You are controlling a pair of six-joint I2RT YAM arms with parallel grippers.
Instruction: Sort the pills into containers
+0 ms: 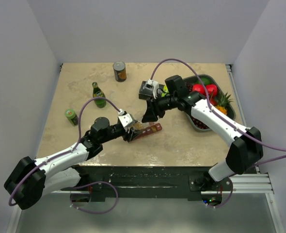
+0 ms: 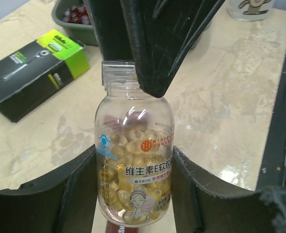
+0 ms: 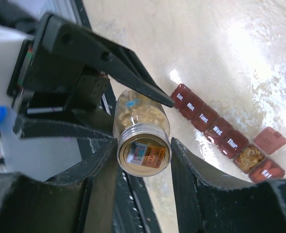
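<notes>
Left to right on the tabletop (image 1: 85,82): a green can (image 1: 71,116) and a green glass bottle (image 1: 99,95) stand well apart from the work. The left tool (image 2: 133,162) is clamped narrow round the body of a clear pill bottle (image 2: 133,126) of yellow capsules, capped. The containers (image 3: 215,128) – a dark red day-labelled strip – lie flat just beside it, one lid up over yellow pills (image 3: 249,158). The right tool (image 3: 144,148) brackets the bottle's mouth – whether it pinches, I cannot tell. Beyond lies a black-and-green box (image 2: 34,73).
</notes>
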